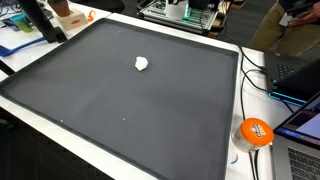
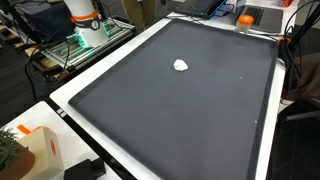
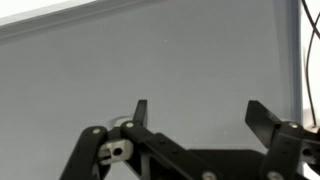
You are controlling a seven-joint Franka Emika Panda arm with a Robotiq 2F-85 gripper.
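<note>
Charcoal tabletop [image 1: 120, 110] with a white border carries a small white crumpled lump [image 1: 142, 64] that sits nearer the far edge in both exterior views, well apart from every border, with bare surface all around it. In the wrist view the gripper [image 3: 196, 105] hangs over plain grey, fingers spread wide.

Small white crumpled lump [image 1: 142, 64], lying loose and low, unheld; clear of gripper [image 3: 195, 108], outside the gap between its spread fingers.
</note>
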